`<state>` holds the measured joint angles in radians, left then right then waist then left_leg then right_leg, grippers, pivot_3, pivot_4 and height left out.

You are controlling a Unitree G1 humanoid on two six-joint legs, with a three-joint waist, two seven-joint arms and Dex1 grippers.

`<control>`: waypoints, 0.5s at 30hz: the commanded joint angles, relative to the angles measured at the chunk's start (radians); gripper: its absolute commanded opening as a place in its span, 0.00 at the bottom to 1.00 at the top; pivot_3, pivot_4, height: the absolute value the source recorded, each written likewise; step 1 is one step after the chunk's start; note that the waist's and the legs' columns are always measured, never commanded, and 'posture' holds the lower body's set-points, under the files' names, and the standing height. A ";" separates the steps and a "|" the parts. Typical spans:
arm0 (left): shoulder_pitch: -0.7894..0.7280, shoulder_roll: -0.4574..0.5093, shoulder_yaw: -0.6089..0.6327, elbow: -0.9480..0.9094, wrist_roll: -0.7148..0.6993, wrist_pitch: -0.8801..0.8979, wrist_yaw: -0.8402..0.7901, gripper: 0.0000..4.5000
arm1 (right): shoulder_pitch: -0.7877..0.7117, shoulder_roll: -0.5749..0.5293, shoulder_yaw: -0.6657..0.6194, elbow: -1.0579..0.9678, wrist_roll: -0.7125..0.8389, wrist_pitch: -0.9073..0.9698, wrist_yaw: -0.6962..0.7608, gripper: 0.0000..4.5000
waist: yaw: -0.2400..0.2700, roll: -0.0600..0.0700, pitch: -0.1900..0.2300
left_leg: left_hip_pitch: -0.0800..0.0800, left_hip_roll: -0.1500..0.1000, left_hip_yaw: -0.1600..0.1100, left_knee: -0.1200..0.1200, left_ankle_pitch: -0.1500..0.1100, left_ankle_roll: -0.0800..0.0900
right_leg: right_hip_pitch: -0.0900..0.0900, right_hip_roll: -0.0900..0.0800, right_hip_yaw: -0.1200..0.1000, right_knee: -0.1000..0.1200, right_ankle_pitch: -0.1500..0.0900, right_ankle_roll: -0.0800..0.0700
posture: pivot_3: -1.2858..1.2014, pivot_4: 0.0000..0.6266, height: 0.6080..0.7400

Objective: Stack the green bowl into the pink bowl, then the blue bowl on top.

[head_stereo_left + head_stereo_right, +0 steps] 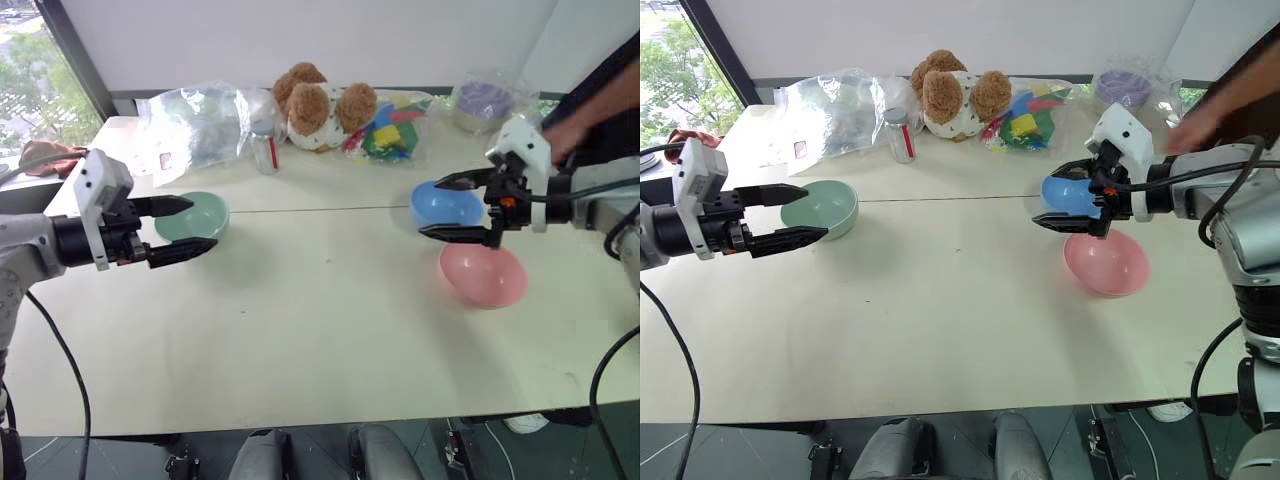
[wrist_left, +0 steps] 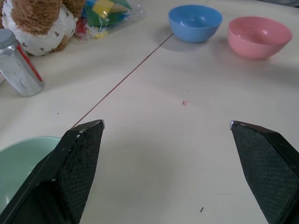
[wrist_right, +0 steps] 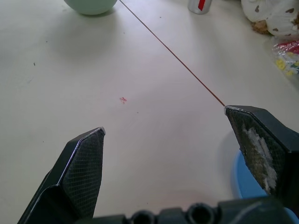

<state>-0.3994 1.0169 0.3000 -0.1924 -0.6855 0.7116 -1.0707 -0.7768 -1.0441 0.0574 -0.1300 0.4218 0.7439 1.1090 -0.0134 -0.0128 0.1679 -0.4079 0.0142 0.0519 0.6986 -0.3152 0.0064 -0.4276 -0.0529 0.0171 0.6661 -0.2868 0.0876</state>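
Left eye view gives you the whole table (image 1: 300, 330). Your left gripper (image 1: 190, 228) hangs above it with its fingers spread wide and nothing between them; the green bowl (image 1: 200, 212) sits just past its fingertips, slightly to the far side, upright on the table. Your right gripper (image 1: 450, 208) is also spread wide and has hold of nothing. The blue bowl (image 1: 445, 203) lies right behind its fingertips, and the pink bowl (image 1: 484, 274) sits just below and on the near side of that gripper, close beside the blue one; whether the two touch you cannot tell. All three bowls stand apart, none nested.

Far beyond both grippers, along the table's back edge, you have a teddy bear (image 1: 318, 105), a small silver can (image 1: 264, 148), a clear plastic bag (image 1: 195, 125) and a bag of coloured pieces (image 1: 392, 128). A person's arm (image 1: 590, 100) reaches in behind your right gripper.
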 commanded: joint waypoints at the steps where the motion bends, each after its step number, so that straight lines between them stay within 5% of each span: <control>1: -0.015 0.001 0.009 -0.004 0.002 -0.026 -0.008 0.99 | -0.014 -0.005 -0.019 -0.013 -0.008 -0.018 0.009 1.00 | 0.000 0.000 0.000 | 0.000 0.000 0.000 0.000 0.000 0.000 | 0.000 0.000 0.000 0.000 0.000 0.000 | 0.52 0.24 1.00; 15: -0.031 -0.022 -0.010 -0.013 -0.013 -0.014 -0.009 0.99 | 0.021 -0.008 -0.038 -0.044 -0.014 0.026 -0.017 1.00 | 0.000 0.000 0.000 | 0.000 0.000 0.000 0.000 0.000 0.000 | 0.000 0.000 0.000 0.000 0.000 0.000 | 0.52 0.24 1.00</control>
<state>-0.4087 0.9944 0.2846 -0.1906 -0.6886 0.7068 -1.0789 -0.7503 -1.0427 0.0578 -0.1450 0.4061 0.7630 1.1015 -0.0136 -0.0128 0.1679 -0.4079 0.0142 0.0519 0.6986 -0.3152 0.0064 -0.4277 -0.0529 0.0172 0.6661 -0.2868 0.0876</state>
